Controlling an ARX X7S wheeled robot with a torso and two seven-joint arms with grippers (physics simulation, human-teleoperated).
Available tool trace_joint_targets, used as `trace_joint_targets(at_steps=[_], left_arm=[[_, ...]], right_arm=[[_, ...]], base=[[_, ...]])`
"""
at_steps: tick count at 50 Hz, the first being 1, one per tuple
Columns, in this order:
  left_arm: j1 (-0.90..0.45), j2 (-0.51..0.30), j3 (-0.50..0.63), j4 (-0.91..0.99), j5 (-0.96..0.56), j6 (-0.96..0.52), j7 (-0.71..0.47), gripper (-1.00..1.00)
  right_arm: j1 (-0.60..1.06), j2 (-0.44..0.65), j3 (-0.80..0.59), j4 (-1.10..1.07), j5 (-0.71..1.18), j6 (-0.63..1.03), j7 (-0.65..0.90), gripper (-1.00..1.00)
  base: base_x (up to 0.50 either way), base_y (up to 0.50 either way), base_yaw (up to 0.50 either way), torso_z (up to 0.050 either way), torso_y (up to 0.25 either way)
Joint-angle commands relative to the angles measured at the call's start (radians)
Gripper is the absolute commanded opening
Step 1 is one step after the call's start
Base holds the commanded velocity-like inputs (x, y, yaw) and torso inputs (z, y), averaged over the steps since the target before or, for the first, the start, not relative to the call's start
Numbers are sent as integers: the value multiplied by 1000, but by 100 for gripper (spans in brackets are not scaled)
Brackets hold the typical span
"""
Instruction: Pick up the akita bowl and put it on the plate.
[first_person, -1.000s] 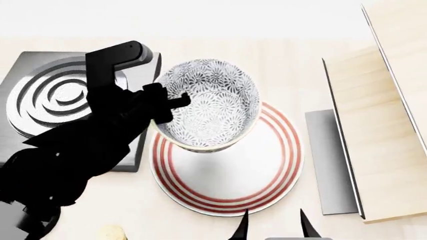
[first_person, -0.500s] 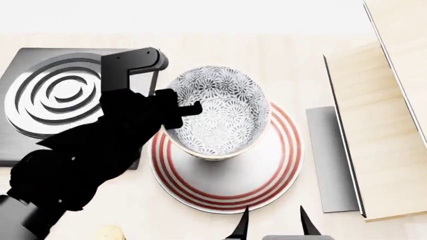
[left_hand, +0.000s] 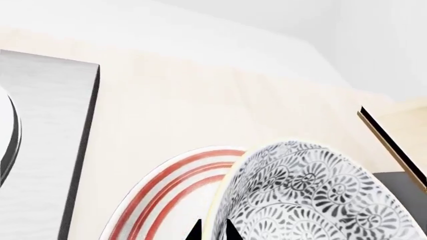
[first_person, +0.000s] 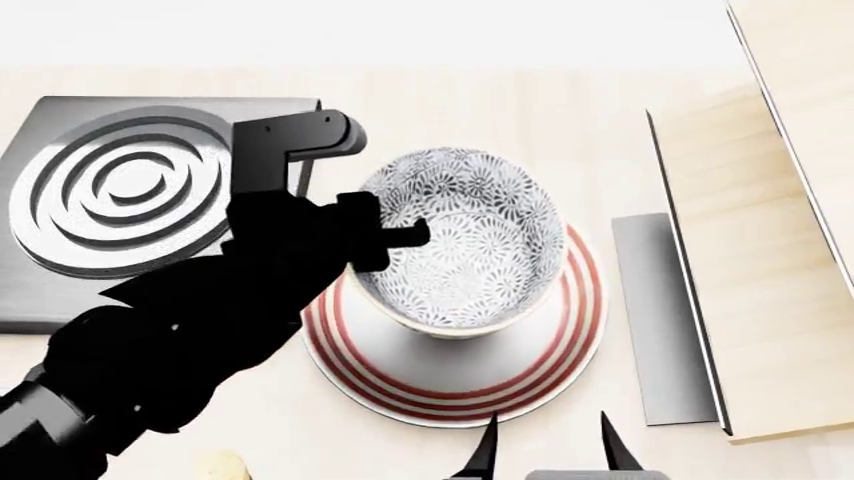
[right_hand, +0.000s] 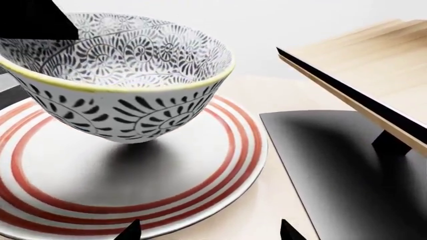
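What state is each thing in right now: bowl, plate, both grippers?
Bowl: held above the plate, not touching it, slightly tilted.
Plate: flat on the table, nothing resting on it.
Left gripper: shut on the bowl's rim.
Right gripper: open, holding nothing, near the plate's edge.

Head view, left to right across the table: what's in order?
Stove plate → left gripper → akita bowl, held over the plate → grey panel → wooden board.
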Motion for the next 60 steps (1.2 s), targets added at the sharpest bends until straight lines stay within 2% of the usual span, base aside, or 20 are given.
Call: trace_joint_targets(at_steps=[1,7,14,53,54,60], left_arm=[[-46,2,277,-38,-272,102,4,-100],[-51,2,366,-47,-357,127,10,-100],[-54,2,409,-46,-395,135,8,-100],[-30,3,429,-60,-427,109,38,-100],[-30,3,429,-63,-427,103,39,100],[-35,3,429,-61,-420,105,26,100]], right_arm=[[-7,1,-8,27,26,1,-8,100],[-6,0,-9,32,27,-3,-8,100],[-6,0,-10,32,27,-5,-6,100],[-2,-3,-21,58,28,-18,-6,100],[-2,-4,-21,60,30,-17,-7,100],[1,-7,-24,71,28,-23,-9,100]], base=[[0,0,0,0,0],[0,0,0,0,0],[2,0,0,0,0],[1,0,0,0,-1],[0,0,0,0,0],[0,0,0,0,-2]])
